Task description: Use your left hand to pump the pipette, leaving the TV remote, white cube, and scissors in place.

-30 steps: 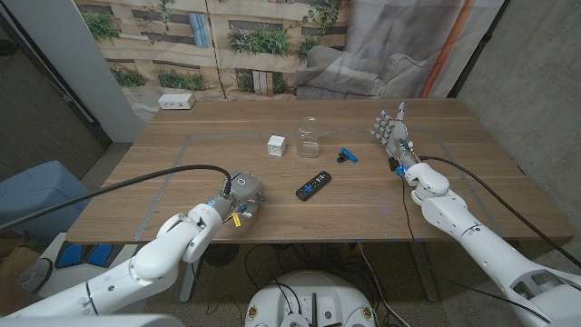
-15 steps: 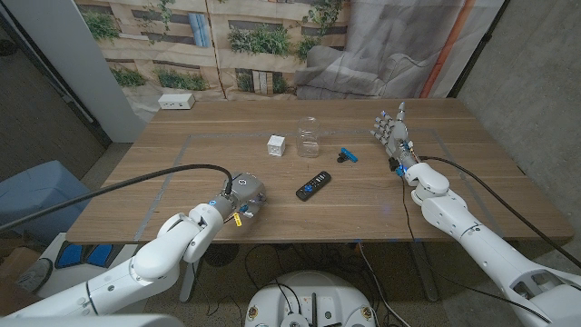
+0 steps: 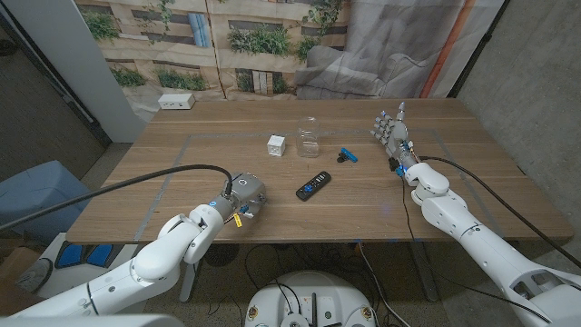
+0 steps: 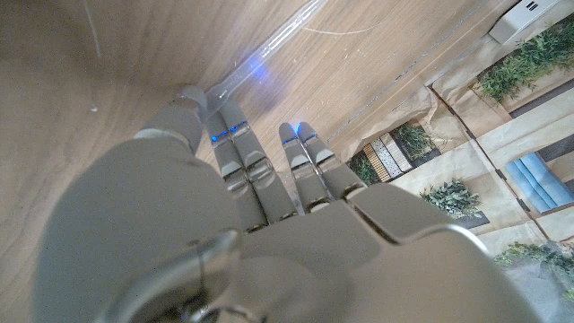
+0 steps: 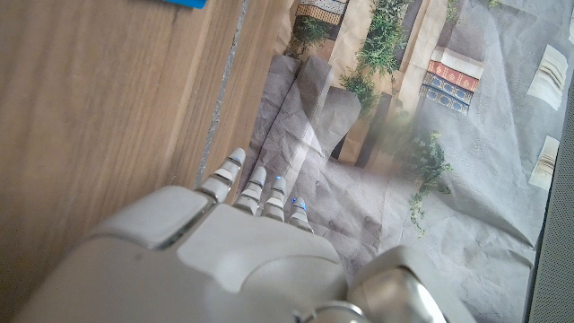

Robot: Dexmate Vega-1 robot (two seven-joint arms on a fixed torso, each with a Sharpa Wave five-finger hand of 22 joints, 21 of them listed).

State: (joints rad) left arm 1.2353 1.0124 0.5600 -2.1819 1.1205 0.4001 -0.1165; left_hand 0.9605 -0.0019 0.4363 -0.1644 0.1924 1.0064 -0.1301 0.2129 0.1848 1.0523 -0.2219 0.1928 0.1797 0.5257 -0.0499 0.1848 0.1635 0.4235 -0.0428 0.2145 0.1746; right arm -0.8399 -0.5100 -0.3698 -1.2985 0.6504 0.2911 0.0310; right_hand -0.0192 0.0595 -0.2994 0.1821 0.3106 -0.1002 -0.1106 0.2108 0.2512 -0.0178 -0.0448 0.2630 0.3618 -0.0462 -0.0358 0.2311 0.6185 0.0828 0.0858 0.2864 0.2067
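Note:
A clear upright plastic jar (image 3: 310, 136) stands at the middle back of the wooden table (image 3: 182, 159). Beside it on the left sits the white cube (image 3: 276, 144); on its right lie the blue-handled scissors (image 3: 348, 155). The black TV remote (image 3: 313, 185) lies in front of them. My left hand (image 3: 241, 195) is near the table's front edge, well short of the jar and left of the remote. Its fingers (image 4: 269, 170) stretch out over the wood and hold a thin clear pipette. My right hand (image 3: 391, 133) stands at the right of the scissors, fingers up and apart, holding nothing.
A white power strip (image 3: 176, 101) lies at the back left corner. Pale tape lines (image 3: 172, 173) run across the tabletop. A printed backdrop (image 3: 254, 36) hangs behind the table, and a blue bin (image 3: 36, 195) stands on the floor at the left.

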